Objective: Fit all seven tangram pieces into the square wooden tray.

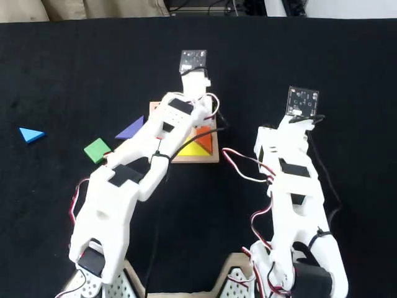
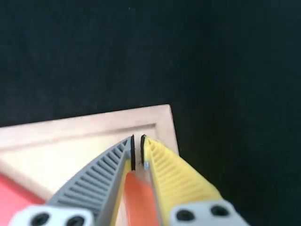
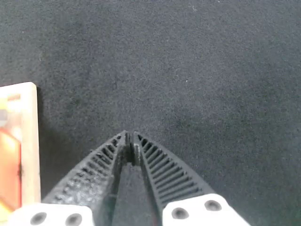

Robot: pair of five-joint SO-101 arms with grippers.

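The square wooden tray (image 1: 196,159) lies at mid-table, with a yellow piece (image 1: 197,148) and an orange piece (image 1: 204,132) showing inside it. My left arm (image 1: 162,133) stretches over the tray and covers most of it. In the left wrist view, my left gripper (image 2: 138,150) hangs over a corner of the tray (image 2: 94,120), nearly shut on nothing, above the orange piece (image 2: 139,197) lying flat. A red piece (image 2: 10,194) lies on the tray floor beside it. My right gripper (image 3: 130,139) is shut on nothing, over black cloth just right of the tray's rim (image 3: 30,141).
Three loose pieces lie on the black cloth left of the tray: a purple triangle (image 1: 131,129), a green square (image 1: 96,150) and, far left, a blue triangle (image 1: 31,134). My right arm (image 1: 291,167) stands right of the tray.
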